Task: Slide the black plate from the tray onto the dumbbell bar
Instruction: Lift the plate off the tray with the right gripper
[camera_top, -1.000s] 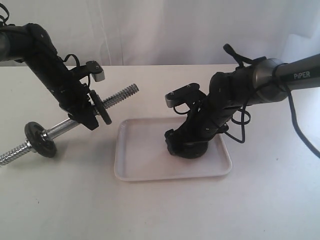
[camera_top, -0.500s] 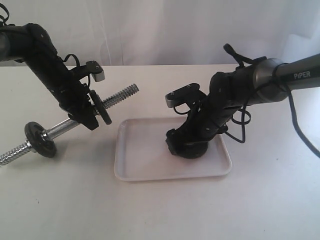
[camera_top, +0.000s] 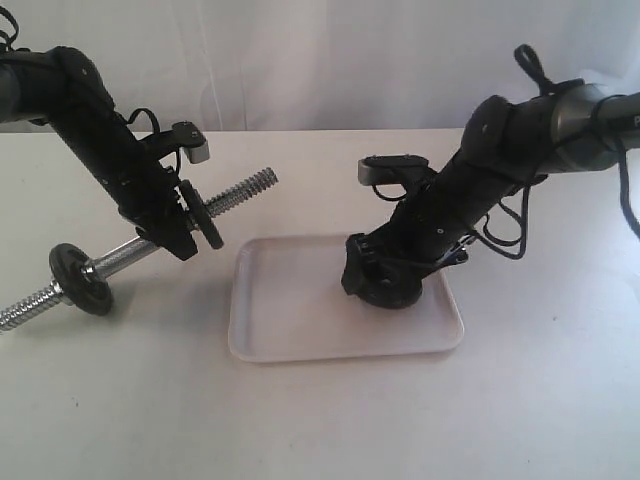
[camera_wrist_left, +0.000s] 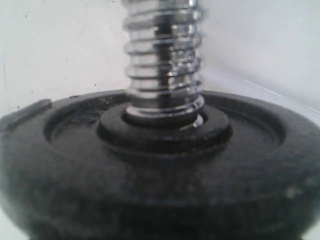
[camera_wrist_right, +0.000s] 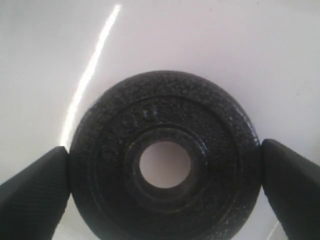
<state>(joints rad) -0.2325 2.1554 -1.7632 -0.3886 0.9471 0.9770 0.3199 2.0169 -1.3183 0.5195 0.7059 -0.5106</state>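
We clamp the dumbbell bar (camera_top: 240, 190) in our left hand (camera_top: 195, 225), threaded end raised to receive; our right hand (camera_top: 382, 285) pinches the black plate (camera_wrist_right: 220, 150) just lifted off the tray (camera_top: 290, 310).

Matte, pebbled black plate (camera_wrist_right: 220, 145); pale white tray (camera_top: 285, 320); shiny chrome dumbbell bar (camera_top: 245, 188), spiral-threaded ends; white table (camera_top: 330, 420).

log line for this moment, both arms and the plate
left tool: shut on dumbbell bar | right tool: shut on black plate | black plate: just lifted off tray, not yet on bar
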